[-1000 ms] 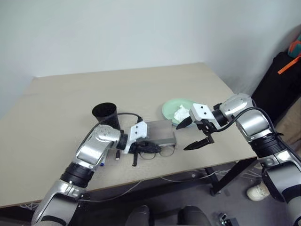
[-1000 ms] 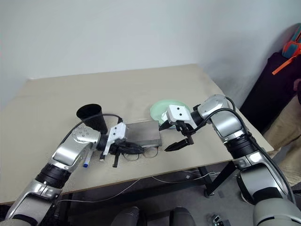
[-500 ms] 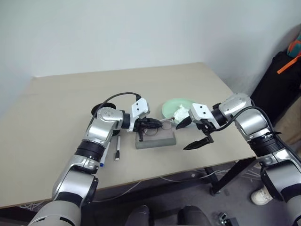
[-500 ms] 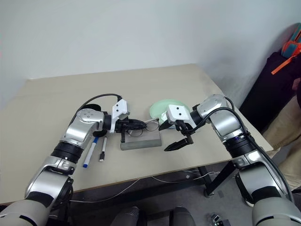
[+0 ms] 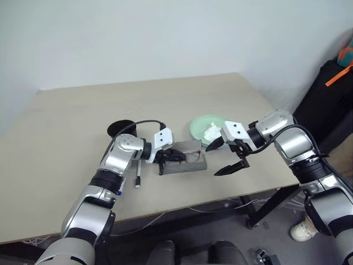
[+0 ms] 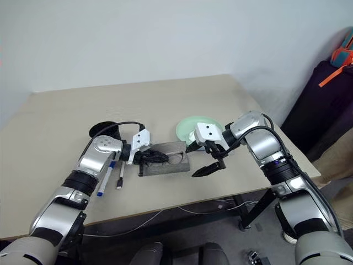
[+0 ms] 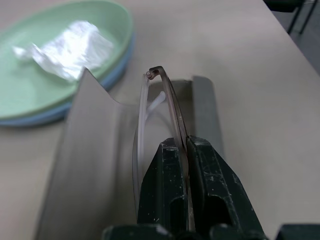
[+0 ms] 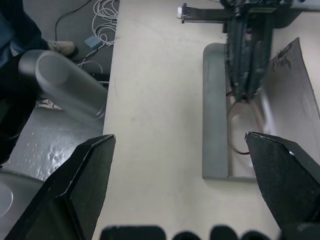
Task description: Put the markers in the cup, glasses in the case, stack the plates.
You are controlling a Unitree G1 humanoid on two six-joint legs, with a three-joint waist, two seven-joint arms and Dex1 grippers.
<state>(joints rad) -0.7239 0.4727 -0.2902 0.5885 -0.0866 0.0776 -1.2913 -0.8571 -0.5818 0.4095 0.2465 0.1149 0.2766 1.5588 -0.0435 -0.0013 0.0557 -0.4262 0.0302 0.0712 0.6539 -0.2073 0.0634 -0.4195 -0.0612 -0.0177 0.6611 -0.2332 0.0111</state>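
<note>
- Left tool point(image 7: 186, 150): fingers pressed together, pinching the glasses point(image 7: 159, 100) by the frame; the tool sits over the open grey case point(image 5: 185, 160), reaching across it toward the robot's right.
- Glasses: thin dark wire frame, gripped edge-on between the left tool's fingers; frame stands inside the trough of the case, between its raised flap and its near long wall. Whether the frame touches the case floor cannot be told.
- Case: oblong grey felt-like box, open, lying on the worktop point(image 5: 66, 121) near the front edge, just beside the plates.
- Right tool point(image 5: 220, 157): fingers spread wide, holding nothing; it hangs above the worktop just beside the right end of the case, pointing toward it. In the right wrist view mostly bare worktop lies between its two fingers; the case point(image 8: 216, 110) and the left tool point(image 8: 247, 60) are at the right.
- Plates point(image 7: 30, 107): pale green plate stacked on the light blue one, behind the case and close to the right tool; a crumpled white tissue point(image 7: 65, 45) lies in the green plate.
- Cup point(image 5: 118, 128): black, upright, behind the left forearm, apart from the case.
- Markers: blue-capped marker point(image 6: 105, 175) and black-capped marker point(image 6: 121, 175) lie side by side on the worktop, on the left of the case, under the left arm.
</note>
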